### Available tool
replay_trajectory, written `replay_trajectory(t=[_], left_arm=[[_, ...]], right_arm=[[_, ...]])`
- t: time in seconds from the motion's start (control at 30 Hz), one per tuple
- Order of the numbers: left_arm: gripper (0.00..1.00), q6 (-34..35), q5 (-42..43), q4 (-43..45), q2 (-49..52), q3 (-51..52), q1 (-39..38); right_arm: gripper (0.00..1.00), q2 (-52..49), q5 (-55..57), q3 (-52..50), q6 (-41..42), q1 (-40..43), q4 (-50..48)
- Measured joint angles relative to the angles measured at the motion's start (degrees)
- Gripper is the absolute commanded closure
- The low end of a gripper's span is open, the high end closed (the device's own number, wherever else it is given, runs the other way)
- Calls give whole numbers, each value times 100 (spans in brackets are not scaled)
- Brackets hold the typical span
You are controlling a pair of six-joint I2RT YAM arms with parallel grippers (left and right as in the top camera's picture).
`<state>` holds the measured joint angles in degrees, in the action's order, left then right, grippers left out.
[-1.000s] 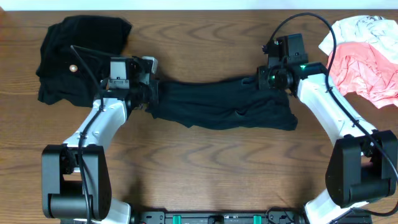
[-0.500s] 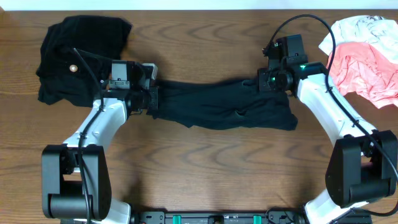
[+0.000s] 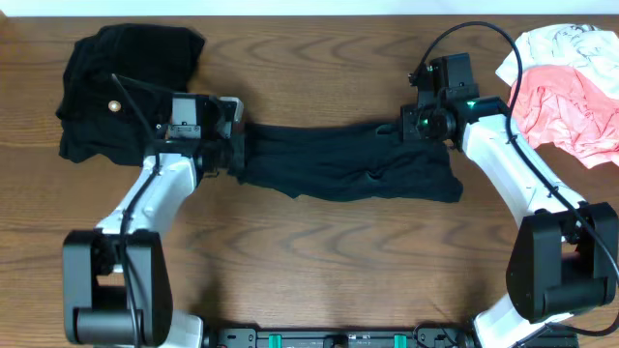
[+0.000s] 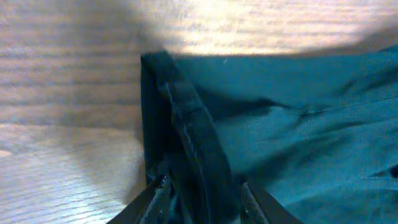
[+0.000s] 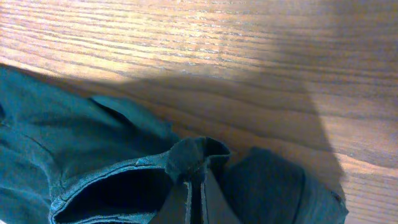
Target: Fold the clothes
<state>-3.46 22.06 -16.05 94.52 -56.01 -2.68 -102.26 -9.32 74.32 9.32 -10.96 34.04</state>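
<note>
Shirt [image 3: 348, 169] on table [image 3: 319, 261], right of heap [image 3: 116, 87]

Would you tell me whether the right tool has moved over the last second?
No. The right tool stays shut on the black shirt, at the same distance from the pink and white clothes.

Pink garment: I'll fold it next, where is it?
Overhead view: the pink garment lies at the far right edge of the table, bunched against a white garment, right of the right arm.
</note>
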Motion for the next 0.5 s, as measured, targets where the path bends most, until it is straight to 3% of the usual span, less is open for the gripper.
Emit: replay_trajectory(t=[0.07,0.27,0.5], left_arm=[[63,0,0,37,-210,0,0],[85,13,-4,260,-925,0,-46],[92,-9,2,461,-717,0,-553]], right_arm=[[99,0,0,0,0,0,-2],[99,0,2,0,0,0,-4],[99,0,9,0,0,0,-4]])
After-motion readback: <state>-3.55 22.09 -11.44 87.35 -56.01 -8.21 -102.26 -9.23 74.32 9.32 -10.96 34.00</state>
